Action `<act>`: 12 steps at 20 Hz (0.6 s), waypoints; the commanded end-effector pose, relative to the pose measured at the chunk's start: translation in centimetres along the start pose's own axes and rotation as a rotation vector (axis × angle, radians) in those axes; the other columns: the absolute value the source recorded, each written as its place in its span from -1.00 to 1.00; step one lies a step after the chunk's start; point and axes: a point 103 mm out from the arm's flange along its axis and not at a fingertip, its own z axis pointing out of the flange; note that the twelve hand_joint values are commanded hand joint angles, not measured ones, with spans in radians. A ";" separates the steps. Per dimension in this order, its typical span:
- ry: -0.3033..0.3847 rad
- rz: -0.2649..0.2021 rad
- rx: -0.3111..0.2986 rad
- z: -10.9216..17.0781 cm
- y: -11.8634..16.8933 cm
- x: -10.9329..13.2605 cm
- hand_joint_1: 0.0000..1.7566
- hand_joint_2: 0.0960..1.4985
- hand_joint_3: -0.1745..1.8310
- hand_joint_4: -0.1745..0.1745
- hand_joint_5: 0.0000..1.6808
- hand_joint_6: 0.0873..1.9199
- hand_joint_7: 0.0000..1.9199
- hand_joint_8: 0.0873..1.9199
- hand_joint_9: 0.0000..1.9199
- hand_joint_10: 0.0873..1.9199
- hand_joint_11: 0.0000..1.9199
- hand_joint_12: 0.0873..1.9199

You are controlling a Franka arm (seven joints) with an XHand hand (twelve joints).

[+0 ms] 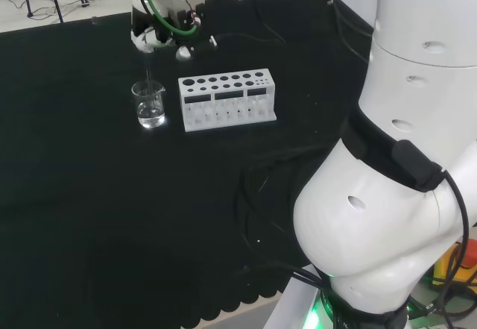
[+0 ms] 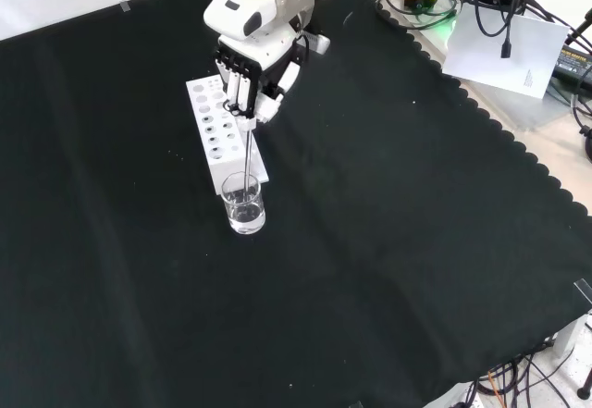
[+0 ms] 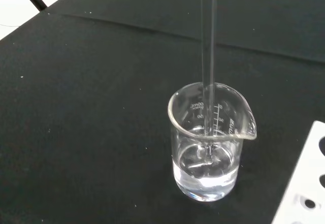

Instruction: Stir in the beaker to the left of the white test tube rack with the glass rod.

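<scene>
The hand (image 2: 252, 73) hangs above the beaker with its fingers (image 2: 239, 89) curled down and pinching the top end of the glass rod (image 2: 249, 149), which drops nearly upright from them. In the wrist view the rod's lower end sits inside the beaker (image 3: 210, 148), dipped into the shallow clear liquid near the bottom, close to the marked wall. The beaker stands on the black cloth (image 2: 416, 241) just beside one short end of the white test tube rack (image 1: 227, 99), well in from the cloth's edges, toward its far side in the head view. The rod looks thin, stiff, smooth and brittle, so it may slip through the fingers or snap if pushed sideways against the glass; holding it high, as now, leaves the full length free to swing. The beaker looks light, with little liquid to weigh it, so a hard knock on its wall could slide or tip it; small circles kept off the walls seem safest.
</scene>
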 end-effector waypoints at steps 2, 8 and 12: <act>0.006 -0.014 -0.006 0.1 1.8 0.8 0.48 0.46 -1.00 -1.00 0.61 -1.00 0.16 0.13 0.71 -0.18 0.79 -0.67; 0.011 -0.006 -0.003 -0.2 1.7 -0.1 0.48 0.46 -1.00 -1.00 0.61 -1.00 0.16 0.13 0.71 -0.18 0.79 -0.67; -0.015 -0.009 -0.015 -1.3 0.7 -0.5 0.48 0.46 -1.00 -1.00 0.61 -1.00 0.16 0.13 0.71 -0.18 0.79 -0.67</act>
